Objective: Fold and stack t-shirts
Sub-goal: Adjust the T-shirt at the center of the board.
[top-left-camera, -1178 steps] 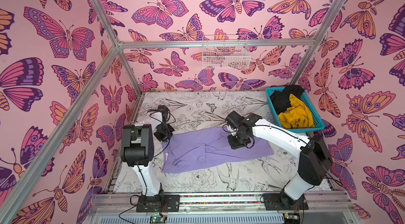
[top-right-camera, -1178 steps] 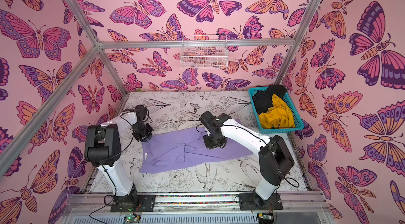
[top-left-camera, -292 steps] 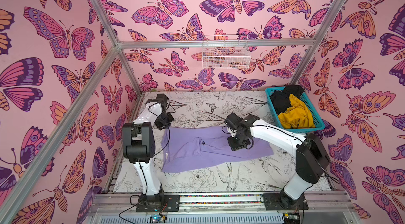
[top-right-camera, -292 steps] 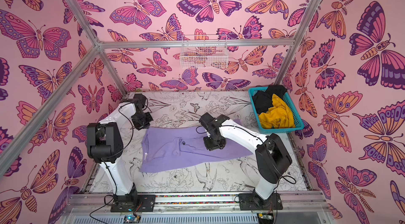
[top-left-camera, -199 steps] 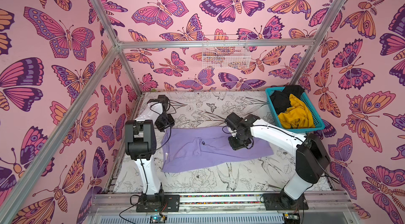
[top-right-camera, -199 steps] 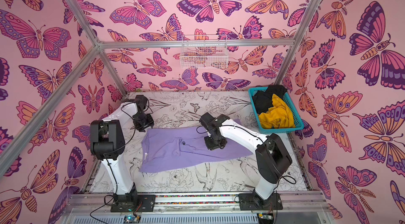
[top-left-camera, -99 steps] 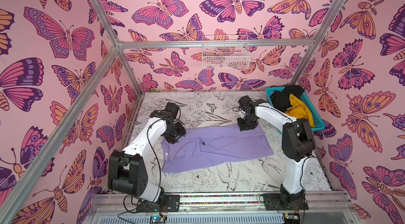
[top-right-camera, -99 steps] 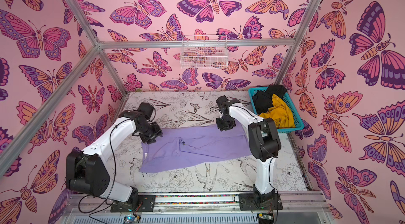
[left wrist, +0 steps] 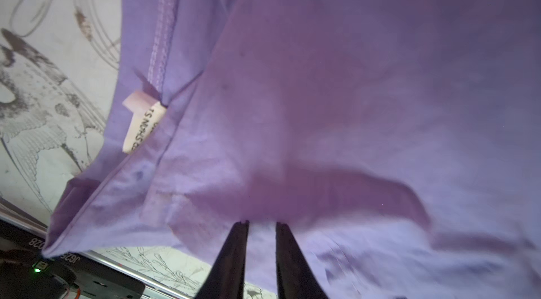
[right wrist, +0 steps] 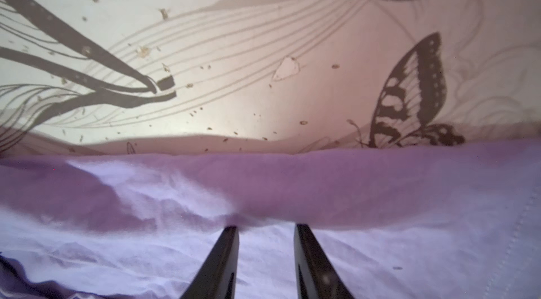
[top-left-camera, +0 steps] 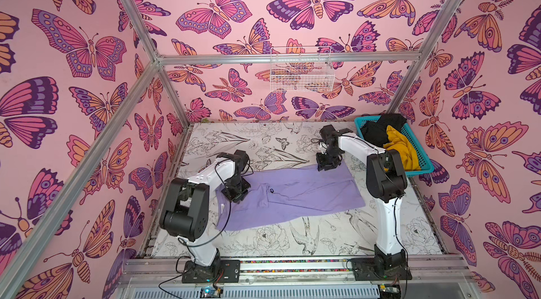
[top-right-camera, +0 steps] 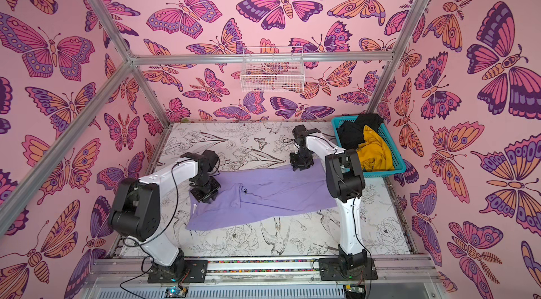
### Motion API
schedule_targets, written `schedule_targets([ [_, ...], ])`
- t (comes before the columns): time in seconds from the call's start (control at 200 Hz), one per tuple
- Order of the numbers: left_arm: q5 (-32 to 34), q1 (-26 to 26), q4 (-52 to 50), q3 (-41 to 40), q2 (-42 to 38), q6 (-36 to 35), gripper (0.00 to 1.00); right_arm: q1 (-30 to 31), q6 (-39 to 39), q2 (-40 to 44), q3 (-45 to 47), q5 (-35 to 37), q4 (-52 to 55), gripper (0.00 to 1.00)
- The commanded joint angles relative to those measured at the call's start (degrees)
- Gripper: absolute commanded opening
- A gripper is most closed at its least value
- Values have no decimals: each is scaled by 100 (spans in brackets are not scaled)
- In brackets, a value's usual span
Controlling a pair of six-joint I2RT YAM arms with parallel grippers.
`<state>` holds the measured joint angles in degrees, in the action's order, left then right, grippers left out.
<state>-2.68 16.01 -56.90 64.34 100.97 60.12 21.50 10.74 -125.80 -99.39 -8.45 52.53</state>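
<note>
The lavender t-shirt (top-left-camera: 292, 195) (top-right-camera: 263, 198) lies flat, folded lengthwise across the table, its white neck label (left wrist: 140, 127) at the left end. My left gripper (top-left-camera: 237, 195) (left wrist: 262, 223) points down on the far left part of it, near the collar. Its jaws stand narrowly apart, tips on the cloth. My right gripper (top-left-camera: 326, 165) (right wrist: 265, 225) is open over the shirt's far right corner, straddling cloth just inside the far edge. The mustard-yellow t-shirt (top-left-camera: 401, 148) and the black t-shirt (top-left-camera: 377, 130) lie crumpled in the basket.
The teal basket (top-left-camera: 418, 170) stands at the table's far right corner, close behind the right arm. A white wire basket (top-left-camera: 301, 75) hangs on the back wall. Printed table surface (top-left-camera: 278, 239) shows in front of the shirt and behind it.
The left gripper shifted a little over the shirt's collar end, and its jaws are about as narrow as before. The right gripper moved from mid-shirt to the far right corner. The shirt stayed put.
</note>
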Motion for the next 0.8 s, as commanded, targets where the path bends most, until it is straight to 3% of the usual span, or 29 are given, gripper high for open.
schedule_targets([
  [0.0, 177, 29, -122, 193, 548, -43, 32, -31, -77, -65, -115, -166, 200, 40],
  [0.055, 240, 31, -169, 426, 842, -137, 26, -31, -64, -42, -124, -166, 196, 40],
  [0.15, 341, 10, -278, 859, 1250, -324, 0, -34, -53, 34, -108, -164, 196, 40],
  [0.381, 100, -289, -378, 1439, 1758, -803, 0, -31, -16, 453, 423, 69, 130, 39],
  [0.626, 222, -923, -608, 1668, 1724, -1098, 0, -31, 310, 1380, 2105, 78, -301, 37],
  [0.796, 467, -1078, -819, 2004, 1767, -1330, 0, 10, 565, 1898, 3021, 35, -598, 37],
])
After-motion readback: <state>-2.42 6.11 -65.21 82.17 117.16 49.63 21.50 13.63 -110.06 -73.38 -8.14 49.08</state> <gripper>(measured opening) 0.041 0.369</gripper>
